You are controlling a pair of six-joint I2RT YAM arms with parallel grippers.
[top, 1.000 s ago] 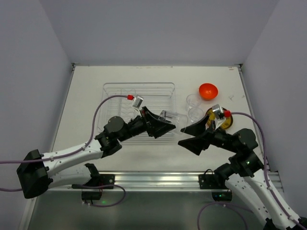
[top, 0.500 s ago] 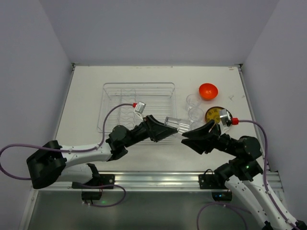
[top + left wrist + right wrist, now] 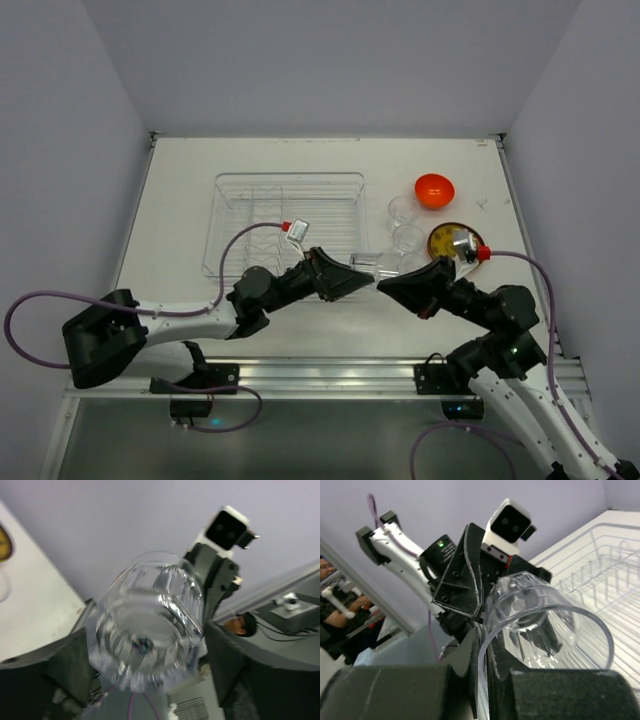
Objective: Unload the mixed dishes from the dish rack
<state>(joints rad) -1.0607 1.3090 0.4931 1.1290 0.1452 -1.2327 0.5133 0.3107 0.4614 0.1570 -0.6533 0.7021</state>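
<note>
The left arm has closed in since a second ago. Left gripper (image 3: 364, 275) is letting go of the sideways clear glass (image 3: 368, 263) at the dish rack's (image 3: 225, 195) five o'clock. Right gripper (image 3: 388, 284) meets the glass's rim from three o'clock; its jaws are shut on it.

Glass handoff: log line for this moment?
step: handover | glass: in right hand | left hand: at glass, letting go | place: by rack corner

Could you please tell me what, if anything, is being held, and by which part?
The left hand is letting go of a clear glass at its base end. The right hand is at its open rim; it grips the glass.
</note>
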